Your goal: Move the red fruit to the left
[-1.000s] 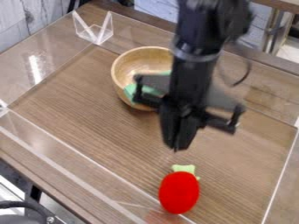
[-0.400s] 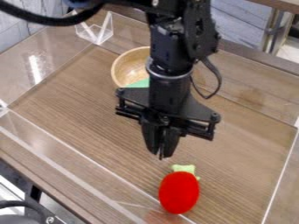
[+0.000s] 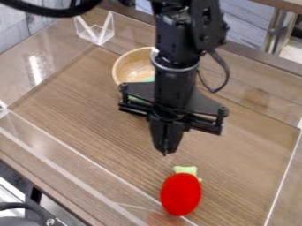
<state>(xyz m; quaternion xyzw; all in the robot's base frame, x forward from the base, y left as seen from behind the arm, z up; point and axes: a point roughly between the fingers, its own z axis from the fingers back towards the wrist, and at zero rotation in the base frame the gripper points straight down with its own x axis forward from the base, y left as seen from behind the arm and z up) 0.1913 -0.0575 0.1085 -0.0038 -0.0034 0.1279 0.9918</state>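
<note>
Pincer (image 3: 167, 150) now pinched shut and empty, having stayed closed while hanging just above red fruit (image 3: 181, 193) near the surface's (image 3: 71, 106) front edge; fruit ungrasped, unmoved.

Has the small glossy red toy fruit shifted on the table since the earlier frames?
No. The small glossy red toy fruit sits at the same spot near the wooden table's front edge, the same way off the round wooden bowl.
</note>
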